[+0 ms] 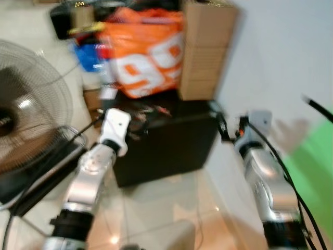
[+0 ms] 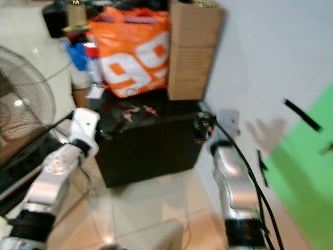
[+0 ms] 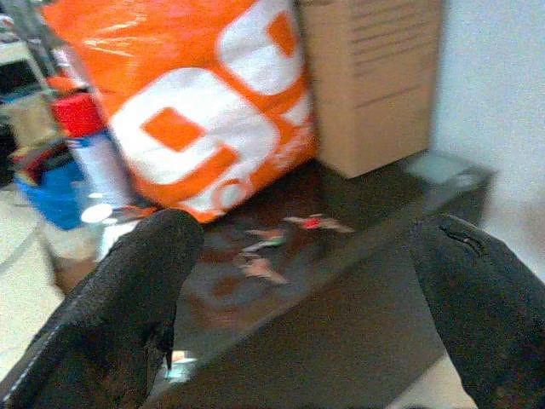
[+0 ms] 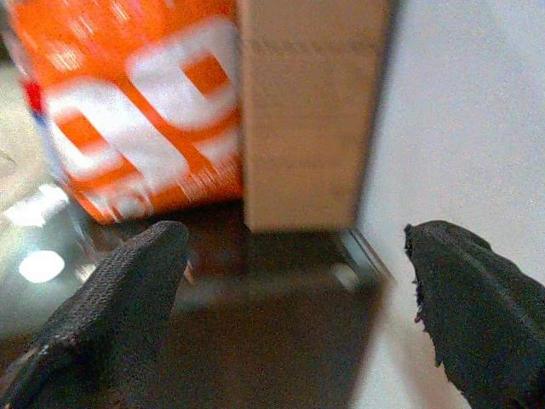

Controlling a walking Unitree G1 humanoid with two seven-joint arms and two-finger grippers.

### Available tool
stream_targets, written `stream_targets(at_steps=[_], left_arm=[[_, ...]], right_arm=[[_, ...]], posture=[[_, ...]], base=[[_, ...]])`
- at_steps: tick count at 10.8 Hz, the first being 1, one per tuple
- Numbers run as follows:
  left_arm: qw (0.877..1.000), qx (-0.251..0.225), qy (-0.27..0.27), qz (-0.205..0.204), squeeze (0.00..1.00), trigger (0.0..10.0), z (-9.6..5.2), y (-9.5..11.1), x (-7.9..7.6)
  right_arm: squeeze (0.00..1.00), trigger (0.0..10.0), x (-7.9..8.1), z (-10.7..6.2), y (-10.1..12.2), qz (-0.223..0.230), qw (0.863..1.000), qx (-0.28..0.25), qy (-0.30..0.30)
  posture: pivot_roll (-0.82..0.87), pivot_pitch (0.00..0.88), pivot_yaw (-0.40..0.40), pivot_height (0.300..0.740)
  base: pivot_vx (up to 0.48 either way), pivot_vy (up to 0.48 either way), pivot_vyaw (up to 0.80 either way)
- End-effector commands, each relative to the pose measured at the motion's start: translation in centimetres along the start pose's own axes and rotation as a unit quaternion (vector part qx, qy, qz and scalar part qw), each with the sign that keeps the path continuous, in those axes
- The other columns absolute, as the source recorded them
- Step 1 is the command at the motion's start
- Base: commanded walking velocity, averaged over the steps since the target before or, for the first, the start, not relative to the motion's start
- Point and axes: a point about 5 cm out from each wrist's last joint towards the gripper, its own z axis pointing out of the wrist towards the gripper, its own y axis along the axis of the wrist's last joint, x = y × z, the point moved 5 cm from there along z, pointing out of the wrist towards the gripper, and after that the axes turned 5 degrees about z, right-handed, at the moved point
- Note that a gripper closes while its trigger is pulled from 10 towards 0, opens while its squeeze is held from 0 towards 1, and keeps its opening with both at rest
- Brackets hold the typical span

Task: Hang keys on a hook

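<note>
A small cluster of keys [image 3: 274, 245] with red and pale tags lies on the glossy top of a low black table [image 1: 166, 148], in front of an orange bag; the picture is blurred. My left gripper [image 3: 306, 234] is open, its fingers [image 3: 140, 290] spread wide and pointing at the keys from the table's near left side, apart from them. My right gripper [image 4: 294, 243] is open too, held at the table's right corner [image 1: 225, 127] beside the wall, facing a cardboard box. Nothing sits between either pair of fingers.
On the table stand an orange bag [image 1: 145, 52] and a tall cardboard box [image 1: 205, 49]. A spray can with a red cap [image 3: 85, 136] is at the left. A floor fan [image 1: 26, 109] stands left, a white wall [image 1: 281, 52] right, with a green surface [image 1: 312, 156] low on it.
</note>
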Motion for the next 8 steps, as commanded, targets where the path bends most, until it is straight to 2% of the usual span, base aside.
stream_targets(at_steps=[1, 4, 8], left_arm=[[1.000, -0.014, -0.006, -0.003, 0.00, 10.0, 0.4, 1.0, -0.3], [1.000, -0.017, -0.006, -0.013, 0.00, 10.0, 0.6, 1.3, -0.1], [1.000, -0.013, -0.010, -0.019, 0.00, 10.0, 0.5, 0.9, -0.3]], right_arm=[[1.00, 10.0, -1.5, -0.1, 0.2, -0.006, 1.000, -0.001, -0.024], [1.00, 10.0, -1.7, 0.0, 1.0, -0.016, 1.000, -0.008, -0.014], [1.00, 10.0, -1.4, -0.5, -0.6, -0.006, 1.000, 0.014, -0.016]], posture=[[-0.04, 0.000, 0.003, 0.740], [-0.04, 0.000, 0.004, 0.740], [-0.04, 0.000, 0.001, 0.740]], base=[[0.326, 0.000, 0.00], [0.322, 0.000, 0.00], [0.326, 0.000, 0.00]])
